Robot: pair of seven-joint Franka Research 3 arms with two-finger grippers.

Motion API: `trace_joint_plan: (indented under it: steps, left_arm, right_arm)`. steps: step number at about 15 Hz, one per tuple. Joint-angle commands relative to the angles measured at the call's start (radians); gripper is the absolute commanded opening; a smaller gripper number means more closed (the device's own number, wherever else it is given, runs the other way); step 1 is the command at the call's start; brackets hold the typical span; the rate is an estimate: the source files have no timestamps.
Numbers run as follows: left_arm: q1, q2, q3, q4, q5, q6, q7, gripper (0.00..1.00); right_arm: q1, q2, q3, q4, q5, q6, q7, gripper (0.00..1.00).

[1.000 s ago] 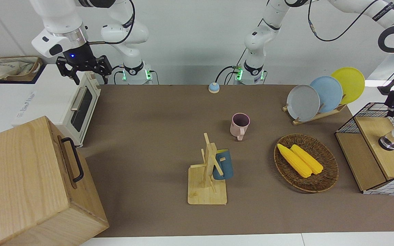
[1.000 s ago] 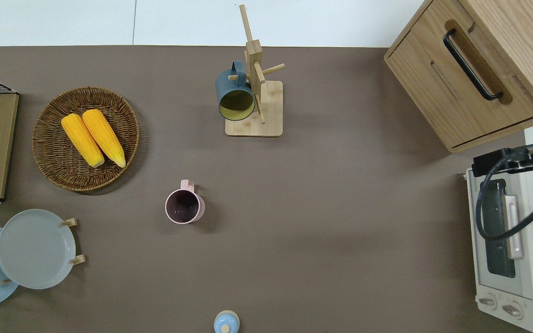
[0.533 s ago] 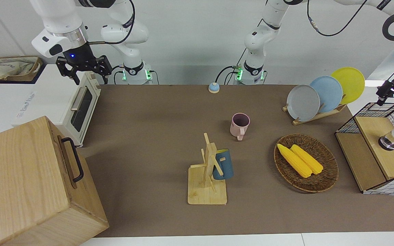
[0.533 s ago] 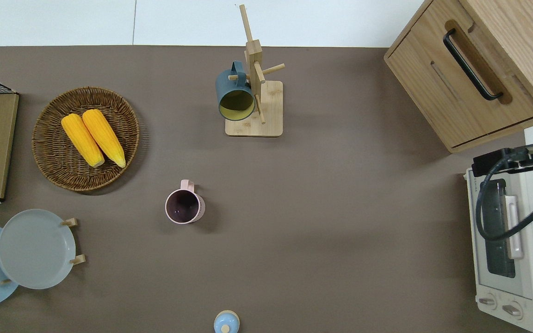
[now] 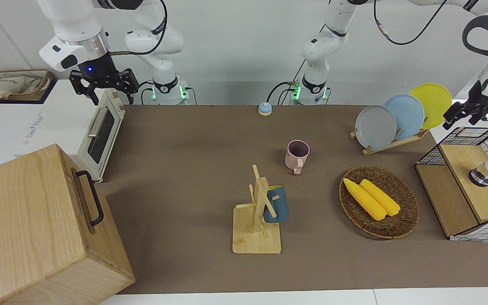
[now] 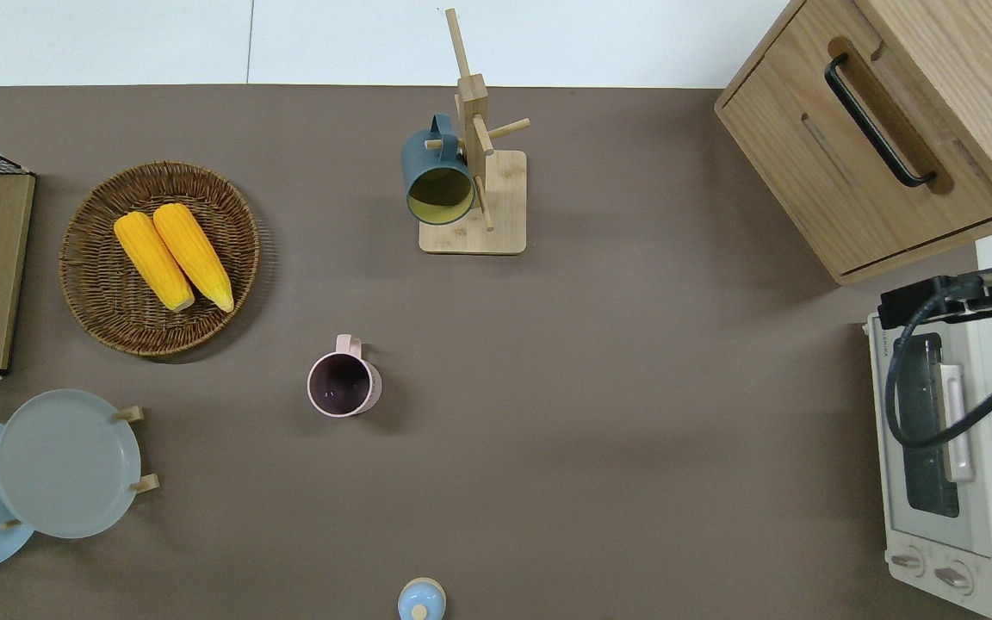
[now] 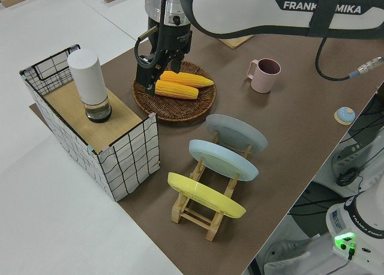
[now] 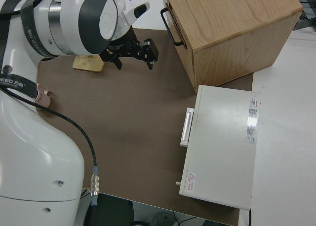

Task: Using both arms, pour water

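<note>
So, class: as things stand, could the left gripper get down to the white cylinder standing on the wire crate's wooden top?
Probably yes. The left gripper, fingers spread and empty, hangs near the white cylinder, which stands upright and alone on the crate's wooden top, uncovered from above.

The left gripper [image 5: 464,112] hung in the air at the left arm's end of the tabletop — wrist pointed down, jaws parted and empty. The right gripper [image 5: 103,87] was parked, its jaws spread wide — holding nothing.
</note>
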Motion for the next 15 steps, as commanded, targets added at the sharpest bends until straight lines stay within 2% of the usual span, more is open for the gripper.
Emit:
trace_joint_plan:
  steps: [1, 3, 8, 11, 15]
  left_arm:
    - [-0.023, -0.016, -0.023, 0.006, 0.024, -0.038, -0.023, 1.00]
    - [-0.038, -0.017, -0.045, 0.006, 0.028, -0.055, -0.023, 1.00]
    - [-0.150, -0.017, -0.020, 0.018, 0.016, -0.133, -0.026, 1.00]
    - [-0.199, -0.019, -0.019, 0.021, -0.002, -0.154, -0.078, 1.00]
    - [-0.312, -0.019, -0.019, 0.041, -0.004, -0.209, -0.083, 1.00]
  right_arm:
    - [0.000, -0.007, -0.002, 0.000, 0.000, 0.000, -0.020, 0.990]
    - [0.000, -0.007, -0.002, 0.000, 0.000, -0.001, -0.020, 0.990]
    - [0.000, -0.007, -0.002, 0.000, 0.000, 0.000, -0.020, 0.990]
    - [0.000, -0.007, -0.002, 0.000, 0.000, -0.001, -0.020, 0.990]
    - [0.000, -0.007, -0.002, 0.000, 0.000, -0.001, -0.020, 0.990]
